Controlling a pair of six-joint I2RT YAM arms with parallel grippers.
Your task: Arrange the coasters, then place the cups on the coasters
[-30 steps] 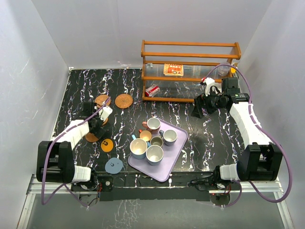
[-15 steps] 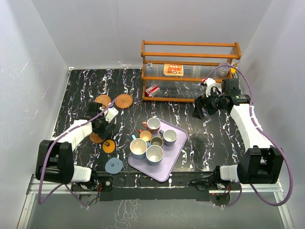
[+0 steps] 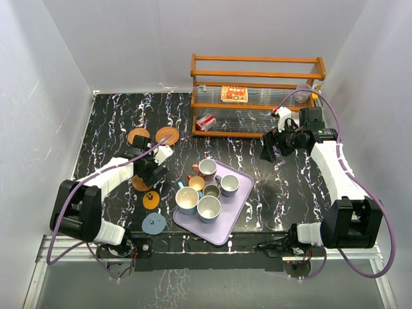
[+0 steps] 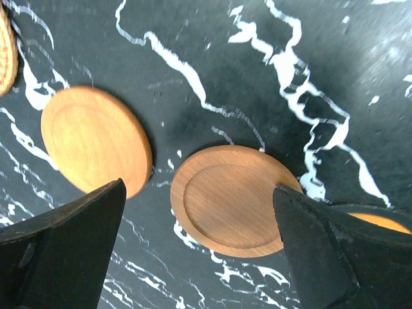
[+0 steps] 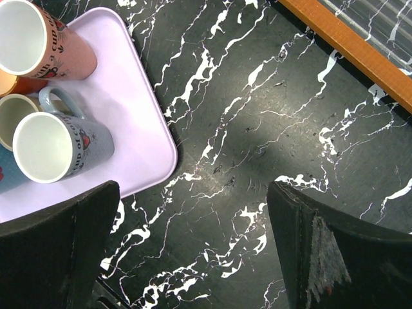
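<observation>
My left gripper [image 3: 154,168] hangs open over the table left of the tray. In the left wrist view, one plain orange coaster [image 4: 235,199] lies between the fingers of that gripper [image 4: 198,193]. A second orange coaster [image 4: 96,140] lies to its left. The top view shows one plain orange coaster [image 3: 140,183], a dotted orange coaster [image 3: 150,201], a grey-blue coaster [image 3: 154,223] and two rattan coasters [image 3: 138,136] [image 3: 167,136]. Several cups stand on the lilac tray [image 3: 226,226], among them a pink cup [image 3: 207,169] and a white cup [image 3: 208,208]. My right gripper [image 3: 265,153] [image 5: 193,193] is open over bare table right of the tray.
A wooden rack [image 3: 257,76] stands at the back with a red-and-yellow packet [image 3: 234,94] on it and a small red-and-white can [image 3: 206,122] beneath. The right wrist view shows the tray's corner [image 5: 145,122] and the rack's rail [image 5: 347,45]. White walls enclose the table.
My left gripper has moved right, toward the tray. The plain orange coaster beside it and the dotted one have shifted slightly right too. The right arm has hardly moved.
</observation>
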